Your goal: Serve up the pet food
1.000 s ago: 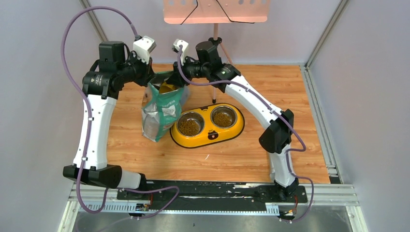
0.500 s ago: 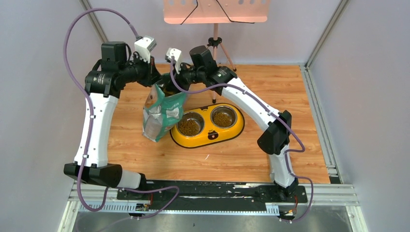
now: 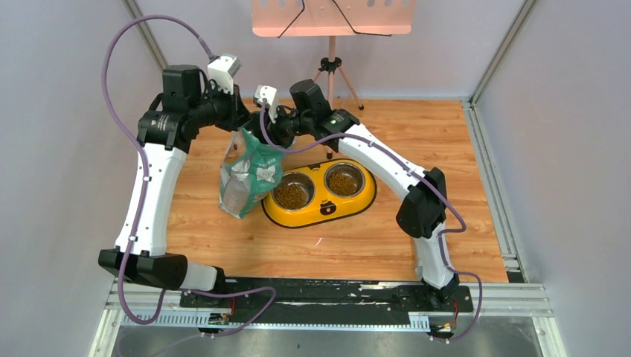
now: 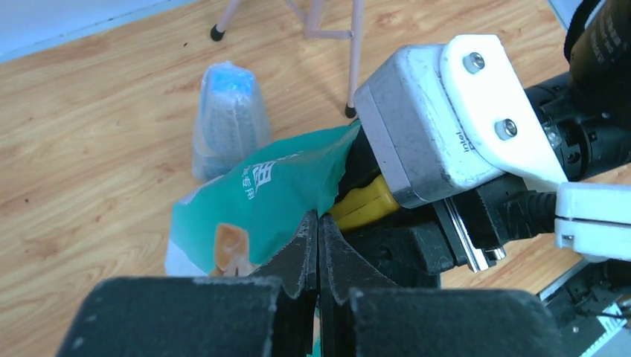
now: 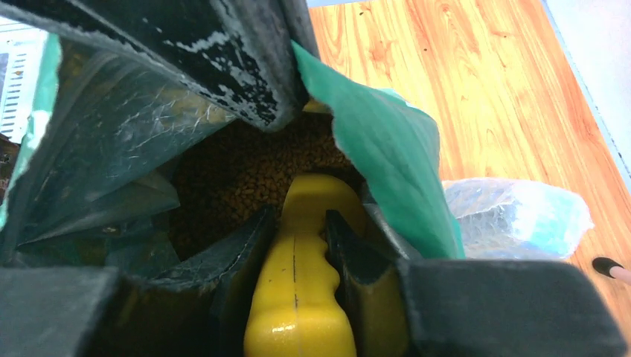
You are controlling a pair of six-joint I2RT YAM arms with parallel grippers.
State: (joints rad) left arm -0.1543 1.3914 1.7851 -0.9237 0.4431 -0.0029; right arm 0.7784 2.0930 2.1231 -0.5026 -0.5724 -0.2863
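Kibble (image 5: 245, 175) heaped inside green bag (image 4: 253, 201), more in yellow feeder (image 3: 320, 214) bowls | left gripper (image 4: 318, 223) pinched shut on bag rim | right gripper (image 5: 295, 217) part-closed around yellow scoop (image 5: 298, 305) handle, inside bag.

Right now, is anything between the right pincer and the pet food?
Nothing visible does: the right pincer holds the yellow scoop inside the open bag, at the pet food. The left pincer pinches the bag's rim.
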